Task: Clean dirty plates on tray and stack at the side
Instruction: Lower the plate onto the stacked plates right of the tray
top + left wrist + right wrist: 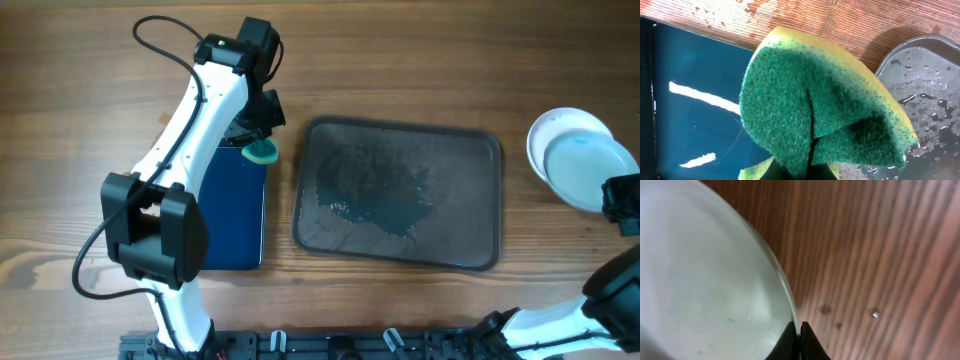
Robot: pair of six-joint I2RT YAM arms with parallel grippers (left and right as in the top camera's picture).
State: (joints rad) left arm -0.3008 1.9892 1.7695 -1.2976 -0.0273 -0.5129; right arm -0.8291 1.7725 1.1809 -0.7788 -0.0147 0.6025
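Observation:
The dark grey tray [455, 170] lies mid-table, wet with water, and no plate is on it; its corner [925, 75] shows in the left wrist view. At the far right, two white plates overlap: one [560, 128] rests on the wood and another [592, 168] lies partly over it. My right gripper [617, 196] [799, 330] is shut on the rim of the upper plate [705, 280], which carries faint blue specks. My left gripper [258, 140] [810, 172] is shut on a folded green-and-yellow sponge [262, 152] [815, 100], held between the two trays.
A smaller dark-blue tray [232, 215] [690, 75] lies left of the grey one, under my left arm. Water drops dot the wood by the sponge [747, 10] and beside the held plate [874, 313].

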